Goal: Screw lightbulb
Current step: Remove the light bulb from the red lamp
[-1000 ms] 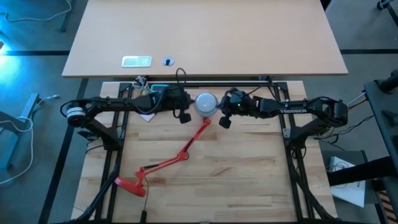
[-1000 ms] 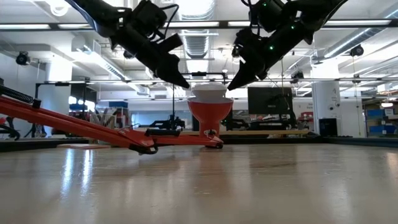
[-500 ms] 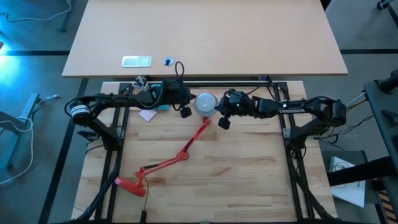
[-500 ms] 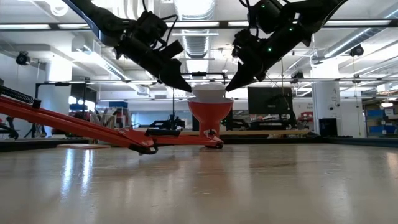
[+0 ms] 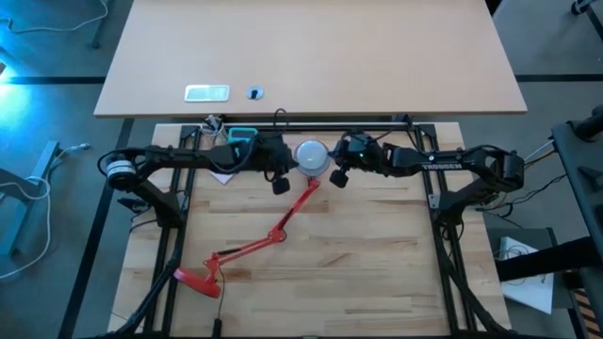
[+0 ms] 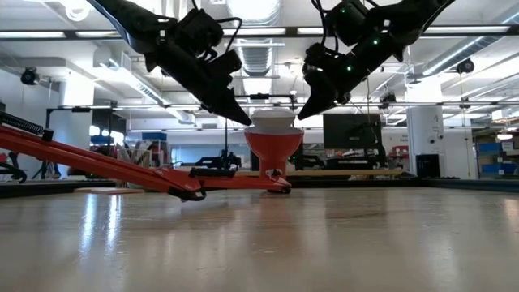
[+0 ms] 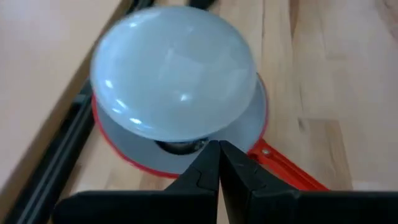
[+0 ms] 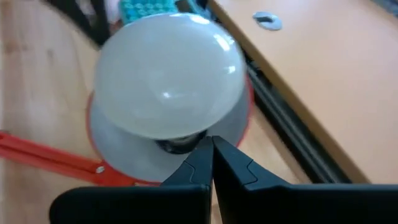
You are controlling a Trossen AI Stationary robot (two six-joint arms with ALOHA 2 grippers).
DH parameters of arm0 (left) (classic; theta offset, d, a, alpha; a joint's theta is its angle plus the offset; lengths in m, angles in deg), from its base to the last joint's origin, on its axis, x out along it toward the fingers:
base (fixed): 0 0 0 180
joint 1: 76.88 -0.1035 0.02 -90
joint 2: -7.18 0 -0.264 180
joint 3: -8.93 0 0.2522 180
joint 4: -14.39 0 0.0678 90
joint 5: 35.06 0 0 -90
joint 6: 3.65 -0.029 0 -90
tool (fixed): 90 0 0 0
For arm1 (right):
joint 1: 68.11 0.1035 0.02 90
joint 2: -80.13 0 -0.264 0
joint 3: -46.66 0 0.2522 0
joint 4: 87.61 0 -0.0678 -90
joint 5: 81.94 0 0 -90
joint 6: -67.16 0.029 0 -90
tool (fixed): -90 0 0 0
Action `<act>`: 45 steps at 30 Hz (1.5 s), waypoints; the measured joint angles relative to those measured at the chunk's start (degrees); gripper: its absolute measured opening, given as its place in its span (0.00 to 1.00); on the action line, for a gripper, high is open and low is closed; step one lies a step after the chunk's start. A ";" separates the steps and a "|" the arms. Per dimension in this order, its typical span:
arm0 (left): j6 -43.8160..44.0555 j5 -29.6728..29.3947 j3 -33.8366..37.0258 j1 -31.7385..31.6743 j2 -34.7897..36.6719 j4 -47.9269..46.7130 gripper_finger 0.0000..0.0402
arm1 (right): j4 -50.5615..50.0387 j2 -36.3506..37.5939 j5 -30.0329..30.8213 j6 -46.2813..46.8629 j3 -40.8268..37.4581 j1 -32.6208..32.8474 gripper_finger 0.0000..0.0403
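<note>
While both arms flank the lamp at the far edge of the wooden surface (image 5: pixel 311 282), note the lightbulb (image 5: pixel 312 155) sits dome-up in the red lamp shade (image 6: pixel 274 147), which opens upward. Its neck goes down into the socket, so the long axis runs vertical, straight up from the surface. You turn around that axis.

Left gripper (image 5: pixel 280 176) is just beside the bulb on its left. Its wrist view shows the fingers pressed together with nothing between them, tips pointing at the base of the dome (image 7: pixel 174 79) where it meets the shade's grey inside (image 7: pixel 242 134). So it is clenched on nothing.

Right gripper (image 5: pixel 337 173) is just beside the bulb on its right. Same story in its wrist view: fingers closed tip to tip, aimed at the underside of the dome (image 8: pixel 169 74), holding nothing. In the low view both grippers angle down toward the bulb from either side and above, tips near the dome but seemingly not gripping it.

Neither arm is clearly nearer; they are roughly mirrored across the bulb. My read: the bulb is seated but not held, so the closed grippers can turn it by rubbing its sides from left and right. How far the thread is in, you cannot tell; the shade hides the neck.

The red lamp arm (image 5: pixel 283 221) runs off diagonally toward the near left, out of the way.
</note>
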State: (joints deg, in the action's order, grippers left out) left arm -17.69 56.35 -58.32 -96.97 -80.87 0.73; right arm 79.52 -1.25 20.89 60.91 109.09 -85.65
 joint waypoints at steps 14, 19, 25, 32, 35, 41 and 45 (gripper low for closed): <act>-0.12 -7.39 -0.75 -3.85 0.91 3.89 0.00 | -1.49 0.32 -11.42 2.10 0.00 0.18 0.00; -0.38 -3.94 -0.81 -4.29 0.24 7.82 0.00 | -0.95 0.25 -11.20 1.85 0.00 0.14 0.00; 0.61 -1.70 -0.79 -3.96 0.24 6.48 0.00 | 0.87 0.25 -9.32 0.81 0.00 0.03 0.00; 1.95 -1.69 -0.50 -3.32 0.67 4.34 0.00 | 1.30 0.25 -6.40 0.03 0.00 -0.19 0.00; 2.57 -0.86 -0.44 -2.54 1.32 2.64 0.00 | 1.24 0.28 -3.22 -0.80 0.00 -0.34 0.00; 2.59 0.05 -0.28 -0.93 2.23 -0.42 0.00 | 1.15 0.28 0.86 -2.28 0.00 -0.54 0.00; 2.47 -4.87 -0.28 -1.41 2.27 -0.27 0.00 | 0.84 0.28 -0.11 -1.95 0.00 -0.44 0.00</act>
State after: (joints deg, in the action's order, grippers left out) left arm -15.22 51.48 -58.61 -98.38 -78.60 0.46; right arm 80.36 -0.97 20.78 58.96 109.09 -86.09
